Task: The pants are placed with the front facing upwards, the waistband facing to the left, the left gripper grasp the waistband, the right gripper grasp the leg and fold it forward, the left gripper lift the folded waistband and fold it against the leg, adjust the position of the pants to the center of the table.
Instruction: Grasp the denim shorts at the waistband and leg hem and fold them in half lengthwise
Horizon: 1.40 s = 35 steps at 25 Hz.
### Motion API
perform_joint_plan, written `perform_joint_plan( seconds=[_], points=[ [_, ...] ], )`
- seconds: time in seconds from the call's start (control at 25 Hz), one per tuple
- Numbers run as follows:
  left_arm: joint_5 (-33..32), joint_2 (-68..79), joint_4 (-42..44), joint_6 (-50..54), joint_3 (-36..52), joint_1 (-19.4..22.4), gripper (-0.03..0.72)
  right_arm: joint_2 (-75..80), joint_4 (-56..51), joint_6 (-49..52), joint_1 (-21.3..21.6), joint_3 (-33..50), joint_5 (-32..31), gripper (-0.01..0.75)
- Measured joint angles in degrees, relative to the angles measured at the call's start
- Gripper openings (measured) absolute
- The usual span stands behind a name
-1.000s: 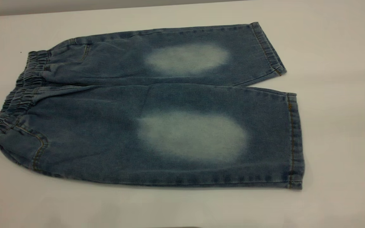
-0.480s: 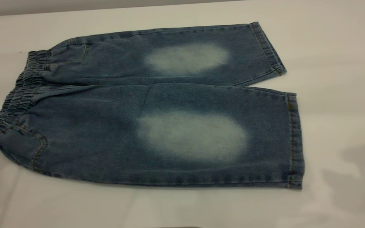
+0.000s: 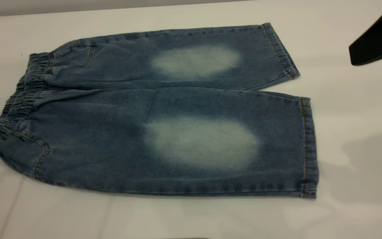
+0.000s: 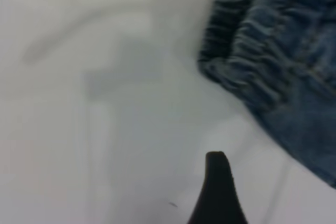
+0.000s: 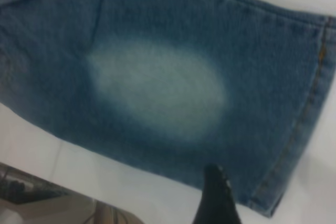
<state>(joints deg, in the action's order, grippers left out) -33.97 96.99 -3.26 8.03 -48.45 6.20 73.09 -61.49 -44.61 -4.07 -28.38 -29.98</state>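
Observation:
The pants [image 3: 164, 113] lie flat on the white table [image 3: 353, 109], front up, with pale ovals on both legs. The puckered waistband [image 3: 22, 96] points left, and the near leg [image 3: 230, 146] ends in a stitched hem at the right. In the left wrist view my left gripper [image 4: 260, 200] hovers over bare table just off the waistband [image 4: 252, 61]; one black finger [image 4: 217, 187] shows, standing alone, so it is open. My right gripper [image 5: 237, 203] hangs above the near leg [image 5: 157, 87] close to its hem, one finger [image 5: 215, 195] showing, open and holding nothing.
The right arm's black body [image 3: 376, 39] reaches in at the upper right of the exterior view and casts a shadow [image 3: 370, 172] on the table. A strip of the table's near edge [image 5: 63, 203] shows in the right wrist view.
The right arm's black body has come into the exterior view from the upper right and moved leftward; its shadow on the table has grown. The pants have not moved.

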Motion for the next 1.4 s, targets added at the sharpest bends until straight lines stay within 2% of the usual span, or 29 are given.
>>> perform_joint_plan(
  seconds=[0.52,0.92,1.04,1.28,1.4],
  points=[
    [11.14,12.91,-1.46,-1.74,-0.21,0.23,0.511,0.0,-2.25,-1.95,0.0,0.0,0.13,0.431],
    [15.17,19.15,-3.49,-1.79,-0.57,0.23,0.5,0.0,-2.47,-2.06,0.0,0.0,0.17,0.431],
    [15.23,19.36,-4.22,-1.91,-0.64,0.23,0.416,0.0,-2.47,-2.0,0.0,0.0,0.17,0.431],
    [15.23,19.36,-4.75,-1.98,-0.81,0.23,0.104,6.1,-4.68,-0.56,0.0,0.0,-1.66,0.431],
    [15.04,18.9,-5.14,-1.99,-0.83,0.23,0.08,13.26,-7.19,-1.31,0.0,0.0,-2.45,0.431]
  ],
)
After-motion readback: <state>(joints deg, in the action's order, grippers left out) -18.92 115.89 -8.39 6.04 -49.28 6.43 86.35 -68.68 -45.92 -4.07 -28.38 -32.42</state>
